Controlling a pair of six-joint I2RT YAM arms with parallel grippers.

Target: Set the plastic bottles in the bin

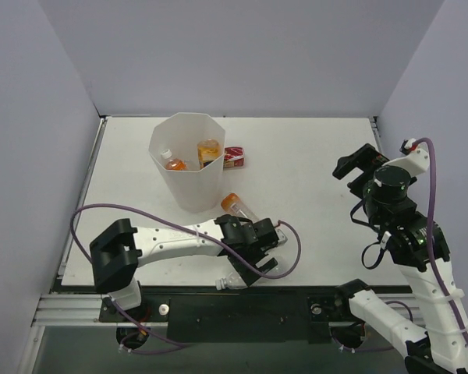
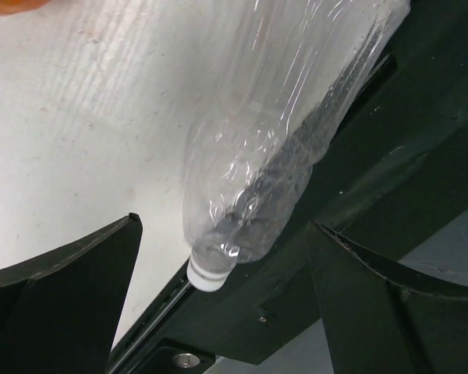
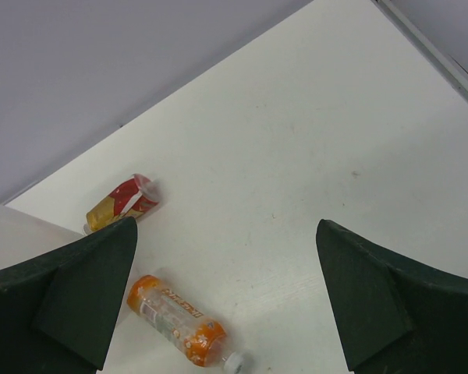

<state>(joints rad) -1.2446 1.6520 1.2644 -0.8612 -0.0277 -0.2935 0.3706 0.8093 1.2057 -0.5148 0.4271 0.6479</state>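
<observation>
The white octagonal bin (image 1: pixel 189 183) stands at the table's middle back with two orange-filled bottles (image 1: pixel 209 149) inside. An orange bottle (image 1: pixel 234 204) lies on the table in front of the bin; it also shows in the right wrist view (image 3: pixel 175 319). The all-clear bottle (image 2: pixel 281 132) lies at the table's near edge, cap (image 2: pixel 210 273) over the black rail; in the top view it (image 1: pixel 232 279) is mostly hidden by the arm. My left gripper (image 2: pixel 222 224) is open, jaws either side of its neck, not touching. My right gripper (image 3: pixel 225 223) is open and empty, above the table's right side (image 1: pixel 352 165).
A small red box (image 1: pixel 235 157) lies just right of the bin and shows in the right wrist view (image 3: pixel 121 204). The black rail (image 2: pixel 374 156) runs along the near table edge. Grey walls enclose the table on three sides.
</observation>
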